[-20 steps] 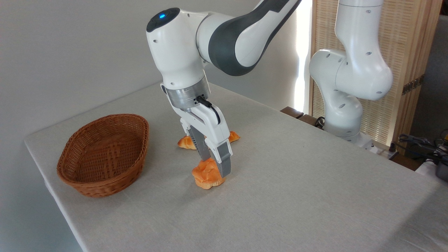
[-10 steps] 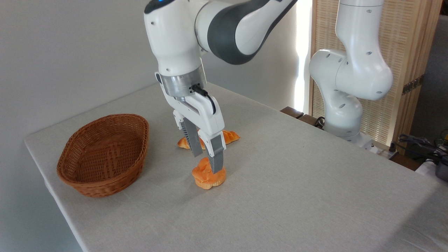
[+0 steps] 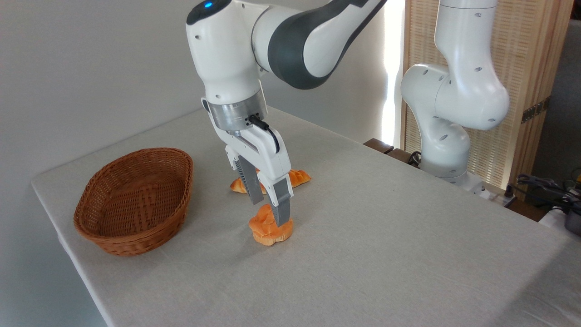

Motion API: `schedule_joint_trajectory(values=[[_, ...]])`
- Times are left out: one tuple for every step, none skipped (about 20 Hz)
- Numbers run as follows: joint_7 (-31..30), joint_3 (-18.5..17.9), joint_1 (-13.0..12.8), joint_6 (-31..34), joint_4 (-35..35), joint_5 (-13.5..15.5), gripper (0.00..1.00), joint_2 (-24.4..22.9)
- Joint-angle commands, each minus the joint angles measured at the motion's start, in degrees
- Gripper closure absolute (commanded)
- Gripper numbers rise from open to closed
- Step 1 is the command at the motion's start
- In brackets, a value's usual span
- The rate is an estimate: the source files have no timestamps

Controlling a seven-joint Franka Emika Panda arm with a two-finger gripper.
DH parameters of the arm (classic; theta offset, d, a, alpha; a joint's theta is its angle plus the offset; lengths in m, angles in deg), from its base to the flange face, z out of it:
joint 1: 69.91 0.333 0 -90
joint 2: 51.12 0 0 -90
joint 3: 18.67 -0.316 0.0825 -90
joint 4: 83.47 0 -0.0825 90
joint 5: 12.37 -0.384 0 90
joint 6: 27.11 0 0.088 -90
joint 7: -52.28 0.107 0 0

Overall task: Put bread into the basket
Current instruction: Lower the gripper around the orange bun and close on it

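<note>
The bread (image 3: 268, 230), a small lumpy orange bun, sits on the grey tablecloth near the middle of the table. My gripper (image 3: 270, 212) hangs just above it, pointing almost straight down, with its grey fingers (image 3: 283, 206) apart and nothing held between them. The near fingertip overlaps the bun's top in the picture, and I cannot tell whether it touches. The basket (image 3: 129, 245), oval brown wicker, stands empty to the left of the bun, about a basket's width away.
A longer golden loaf (image 3: 298, 177) lies behind the gripper, partly hidden by the fingers. The arm's white base (image 3: 442, 141) stands at the table's far right edge. The table's left edge (image 3: 59, 236) runs close beside the basket.
The gripper has risen from straddling the bun low down to just above it and shifted slightly left. The bun stayed on the table. Little moved in the last half second.
</note>
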Motion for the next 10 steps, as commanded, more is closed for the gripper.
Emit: schedule_joint_trajectory(values=[[0.57, -0.27, -0.31, -0.46, -0.45, 1.19, 0.0, 0.37], [0.57, -0.27, -0.31, -0.54, -0.45, 1.89, 0.0, 0.64], [0.57, -0.27, -0.31, -0.63, -0.45, 3.38, 0.0, 0.81], [0.57, -0.27, -0.31, -0.81, -0.45, 3.91, 0.0, 0.9], [0.57, -0.27, -0.31, -1.33, -0.71, 4.44, 0.0, 0.9], [0.57, -0.27, -0.31, -1.51, -0.89, 4.53, 0.0, 0.9], [0.57, -0.27, -0.31, -1.51, -0.89, 4.54, 0.0, 0.9], [0.57, -0.27, -0.31, -1.51, -1.06, 4.54, 0.0, 0.9], [0.66, -0.27, -0.31, -1.6, -1.5, 4.45, 0.0, 0.9], [0.74, -0.27, -0.31, -1.69, -1.68, 4.45, 0.0, 0.9]])
